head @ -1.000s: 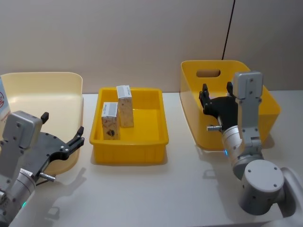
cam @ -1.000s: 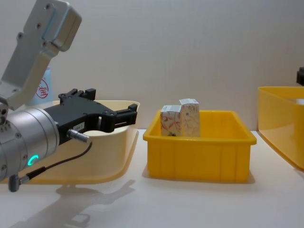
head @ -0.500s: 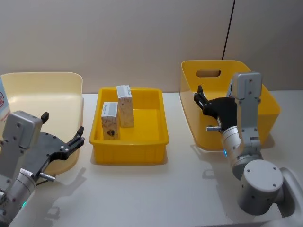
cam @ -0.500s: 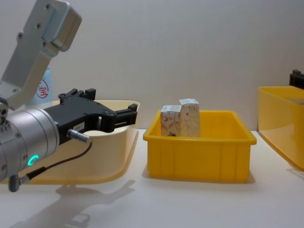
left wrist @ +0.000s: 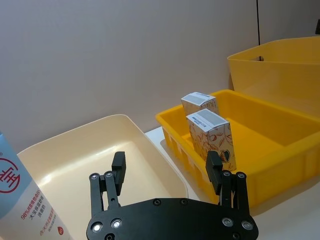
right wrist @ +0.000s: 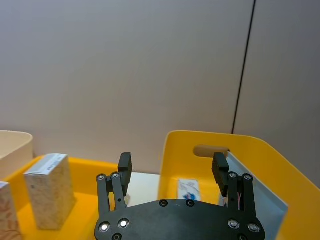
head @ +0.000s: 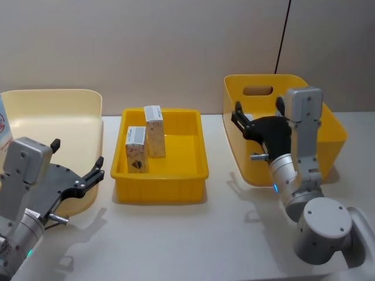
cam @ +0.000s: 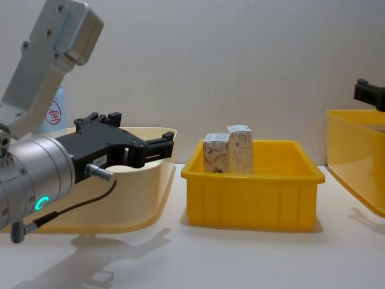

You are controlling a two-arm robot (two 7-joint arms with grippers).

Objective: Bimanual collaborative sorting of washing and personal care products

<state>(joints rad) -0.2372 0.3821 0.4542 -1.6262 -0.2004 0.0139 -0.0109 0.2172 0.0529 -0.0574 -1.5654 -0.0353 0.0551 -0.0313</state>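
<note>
Landmark: middle tray, yellow.
Cartons: two, upright inside the tray, close together.
Tube: left of the tray, standing in the cream bin.
Left gripper: fingers spread, empty, over the cream bin's near corner.
Right gripper: spread too, holding nothing, above the yellow bin right of the tray.

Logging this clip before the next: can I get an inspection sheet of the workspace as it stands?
Surface: pale table.
Job's things: two cartons upright in the middle yellow tray; tube at the cream bin; a packet in the tall yellow bin.
Clutter: nothing seen.
Grippers: left gripper open, over the cream bin's edge; right gripper open, above the tall bin.
Cables: dark cable on the wall.
Surroundings: plain wall.
</note>
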